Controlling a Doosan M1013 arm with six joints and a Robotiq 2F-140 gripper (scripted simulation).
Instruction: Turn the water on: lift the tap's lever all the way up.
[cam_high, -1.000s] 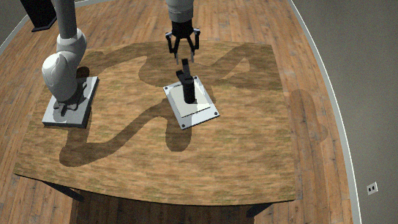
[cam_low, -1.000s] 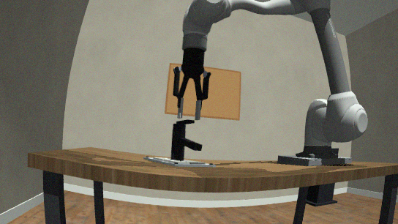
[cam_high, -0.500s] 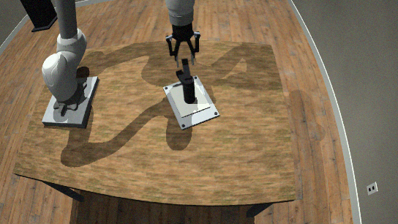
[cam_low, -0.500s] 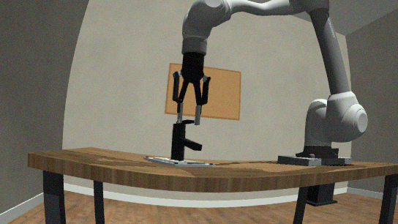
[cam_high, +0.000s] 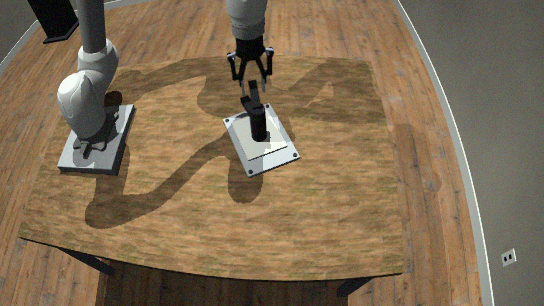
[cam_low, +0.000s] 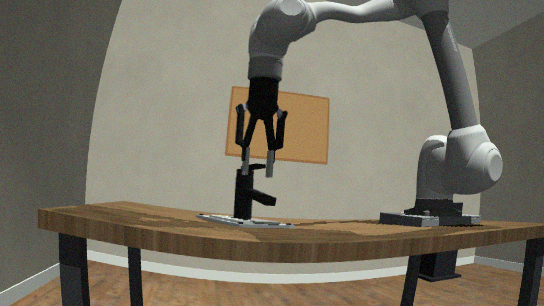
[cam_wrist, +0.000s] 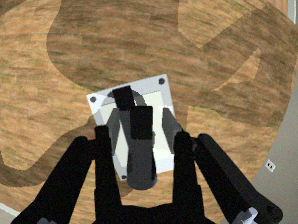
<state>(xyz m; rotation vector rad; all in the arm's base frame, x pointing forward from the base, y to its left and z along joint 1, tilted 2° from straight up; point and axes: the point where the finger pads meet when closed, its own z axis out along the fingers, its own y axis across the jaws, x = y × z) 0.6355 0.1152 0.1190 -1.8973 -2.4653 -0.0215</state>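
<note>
The black tap stands upright on a grey metal plate near the middle of the wooden table. Its lever lies low and points toward the far side; the spout points roughly the same way. My gripper hangs straight down over the tap, partly open, with one finger on each side of the lever's end. I cannot see the fingers touching the lever. In the wrist view the lever runs between the two fingers above the plate.
The arm's base is bolted to the table at the left, also visible in the side view. An orange panel hangs on the wall behind. The table edge curves at the front.
</note>
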